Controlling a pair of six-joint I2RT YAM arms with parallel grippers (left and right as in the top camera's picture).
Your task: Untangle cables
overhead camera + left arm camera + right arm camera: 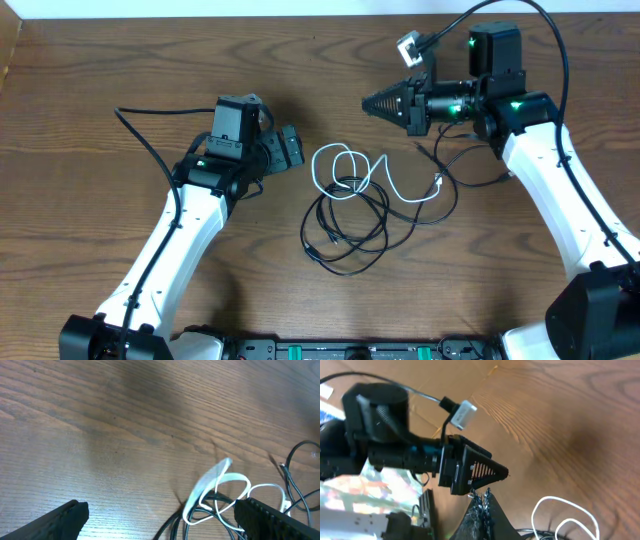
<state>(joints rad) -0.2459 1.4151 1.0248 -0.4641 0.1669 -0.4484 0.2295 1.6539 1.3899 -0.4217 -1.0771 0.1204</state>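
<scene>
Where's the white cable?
Mid-table in the overhead view: the white cable loops over the black cables, just right of the left end effector.

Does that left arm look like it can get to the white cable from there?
Probably yes. The left gripper is open and close beside the white cable, facing it, with nothing between them. The black cables tangled with it might come along.

The left arm (175, 235) and right arm (560, 190) have smooth white shells, black joints and black wrists; green lights (473, 43) glow there. Thick black wires (140, 140) loop off both; a silver-white plug (408, 45) tops the right wrist; the black fingers (270, 517) are ridged.
</scene>
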